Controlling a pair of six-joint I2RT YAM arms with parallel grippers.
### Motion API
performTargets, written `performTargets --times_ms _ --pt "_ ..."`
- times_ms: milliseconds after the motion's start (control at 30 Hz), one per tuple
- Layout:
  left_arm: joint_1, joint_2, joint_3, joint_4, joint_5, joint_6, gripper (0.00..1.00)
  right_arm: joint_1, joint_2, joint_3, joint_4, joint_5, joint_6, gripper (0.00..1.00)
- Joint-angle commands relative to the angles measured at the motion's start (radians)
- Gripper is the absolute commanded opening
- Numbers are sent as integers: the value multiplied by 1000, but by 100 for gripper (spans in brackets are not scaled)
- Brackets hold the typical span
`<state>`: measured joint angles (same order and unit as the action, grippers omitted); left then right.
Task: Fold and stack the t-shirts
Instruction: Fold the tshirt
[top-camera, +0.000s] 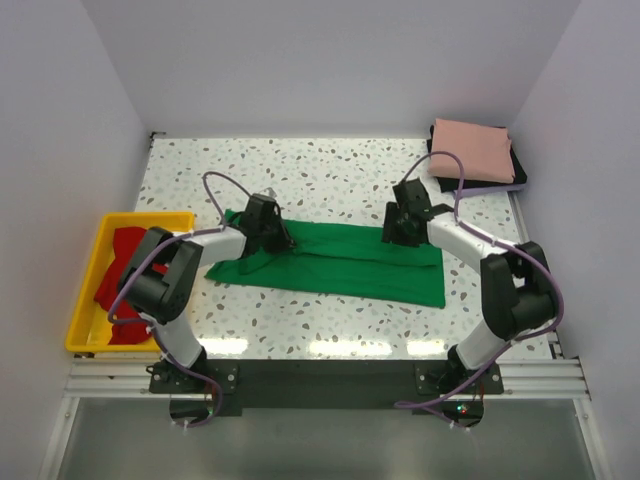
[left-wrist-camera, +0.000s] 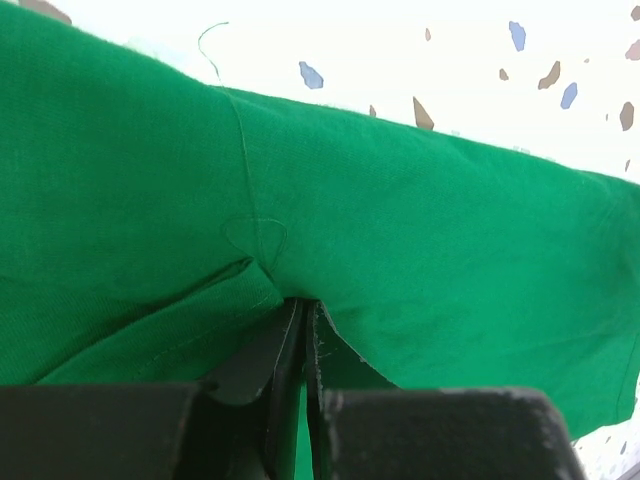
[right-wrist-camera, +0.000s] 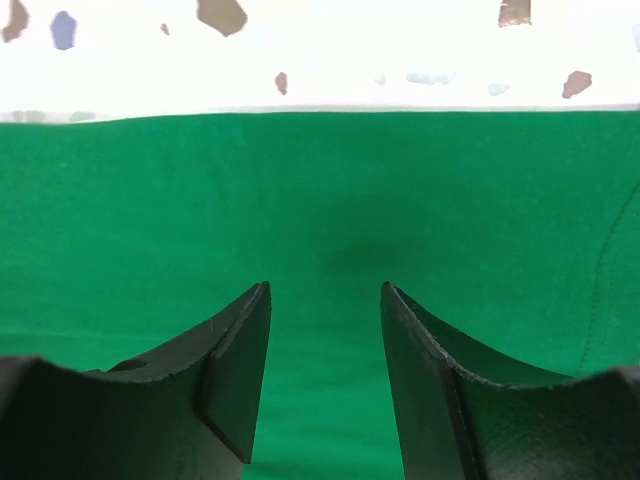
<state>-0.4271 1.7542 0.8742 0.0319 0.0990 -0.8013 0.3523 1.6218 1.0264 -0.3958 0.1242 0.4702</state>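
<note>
The bright green t-shirt (top-camera: 340, 265) lies flat as a long strip across the middle of the table. My left gripper (top-camera: 280, 240) is down on its left part, near the far edge. In the left wrist view that gripper (left-wrist-camera: 303, 308) is shut on a raised pinch of the green t-shirt (left-wrist-camera: 420, 220), beside a seam. My right gripper (top-camera: 393, 235) sits over the shirt's far edge on the right. In the right wrist view it (right-wrist-camera: 325, 290) stands open just above the green t-shirt (right-wrist-camera: 320, 190), holding nothing. A folded salmon pink t-shirt (top-camera: 472, 150) rests at the back right. A crumpled red t-shirt (top-camera: 125, 255) lies in the tray.
A yellow plastic tray (top-camera: 85, 295) stands at the table's left edge. A dark folded item (top-camera: 520, 172) lies under the pink shirt. White walls close in the table on the left, back and right.
</note>
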Motion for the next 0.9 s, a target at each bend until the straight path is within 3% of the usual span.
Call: performTargets --times_ms 0,333,533,733,867 --pt "-4 45 60 -73 -58 25 10 -1 23 -8 2 74 -2 52" --pt "7 159 224 -210 -96 77 9 1 39 -91 52 38 48 55" --pt "22 261 408 -291 -150 157 9 16 -3 -179 104 -47 108 55" --pt "27 350 568 -303 -154 237 9 132 -28 -301 228 -161 263 55" --pt "28 412 653 -274 -117 280 9 267 -23 -368 389 -215 477 55"
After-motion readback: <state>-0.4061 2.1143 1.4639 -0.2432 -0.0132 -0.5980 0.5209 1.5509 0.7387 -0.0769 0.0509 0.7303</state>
